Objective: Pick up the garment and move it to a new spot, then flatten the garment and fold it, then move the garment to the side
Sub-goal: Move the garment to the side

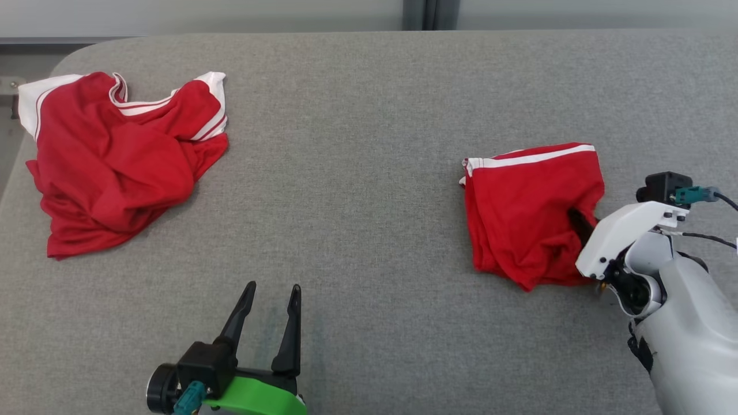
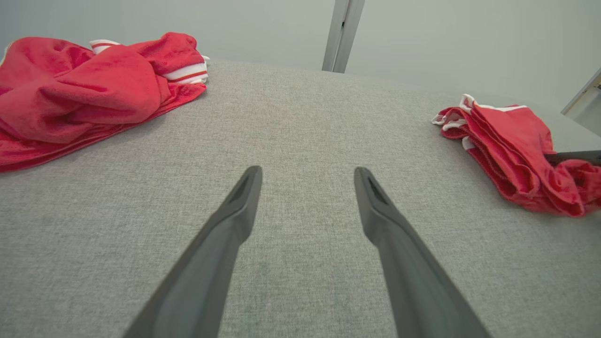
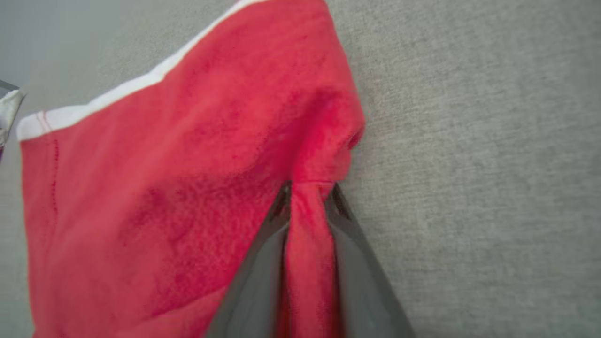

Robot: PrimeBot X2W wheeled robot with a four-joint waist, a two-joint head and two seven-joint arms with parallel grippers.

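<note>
A fold of the folded red garment (image 1: 527, 213), white-striped along its far edge, is pinched by the right pincer (image 3: 310, 190) at the right side of the grey bench (image 1: 357, 173). The left pincer (image 1: 274, 285) is held wide, nothing gripped. A crumpled red garment (image 1: 115, 161) is seen far left.

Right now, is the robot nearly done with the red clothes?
Partly. Done: the small red garment on the robot's right already looks folded. In hand: the right gripper pinches a fold of it, probably to slide it aside. Left: that move, and the crumpled garment on the left lies untouched, with the left gripper open over the grey surface.
</note>
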